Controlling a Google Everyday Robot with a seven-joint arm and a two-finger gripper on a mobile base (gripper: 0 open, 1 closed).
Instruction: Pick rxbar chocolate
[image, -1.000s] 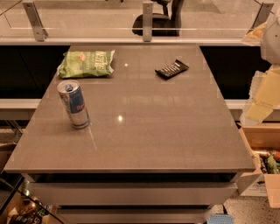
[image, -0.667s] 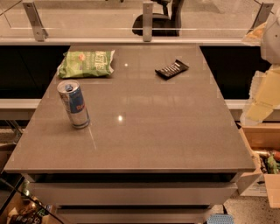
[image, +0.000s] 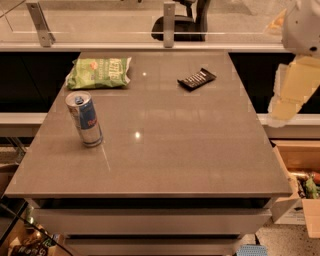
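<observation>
The rxbar chocolate, a small flat black bar with white lettering, lies flat at the far right of the grey table, turned at an angle. My pale gripper shows, at the right edge of the view, beside and above the table's right side. It is open. Nothing touches the bar.
A green chip bag lies at the far left. A tall blue and silver can stands upright at the left. A glass rail with metal posts runs behind the table. A cardboard box with items sits at the lower right.
</observation>
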